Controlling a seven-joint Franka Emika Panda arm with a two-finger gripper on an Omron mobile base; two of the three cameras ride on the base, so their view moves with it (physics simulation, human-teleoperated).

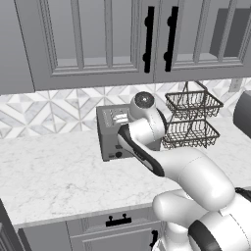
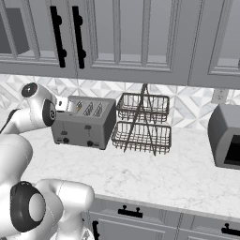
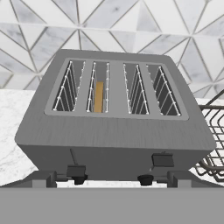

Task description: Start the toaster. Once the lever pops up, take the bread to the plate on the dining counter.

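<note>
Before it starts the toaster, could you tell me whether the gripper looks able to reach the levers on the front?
Probably yes. The hand view looks down mainly onto the toaster's top, with both levers unobstructed. The wire basket sits off to the side.

Toaster (image 2: pixel 84 123) on counter (image 2: pixel 154 173), far side, against tiled wall. Bread (image 3: pixel 99 97) in second slot from left. Two-tier wire basket (image 2: pixel 143 123) just right of toaster. Boxy appliance (image 2: pixel 225 136) farther right. Wall cabinets (image 2: pixel 136 35) above, drawers (image 2: pixel 131 220) below.
</note>
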